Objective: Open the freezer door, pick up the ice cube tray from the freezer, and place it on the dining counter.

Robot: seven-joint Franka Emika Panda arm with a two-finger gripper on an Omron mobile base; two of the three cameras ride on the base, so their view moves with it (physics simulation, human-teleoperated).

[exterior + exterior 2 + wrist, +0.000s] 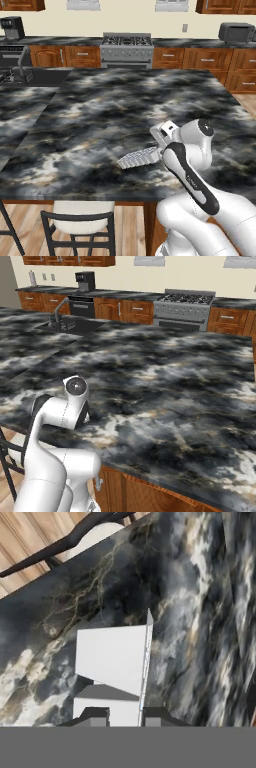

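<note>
Even, bright rendered light, soft faint shadows, no glare, slightly coarse low-resolution textures, sharp throughout

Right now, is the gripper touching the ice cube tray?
Touching. In the hand view the two finger tips close on the end of the ice cube tray; the left base view shows the tray sticking out from the gripper.

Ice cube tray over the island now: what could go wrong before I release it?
The ice cube tray is gripped at one end and hangs tilted above the dining counter, so opening the gripper now may let it drop and bounce. It is also near the edge above the chair and could slide off.
</note>
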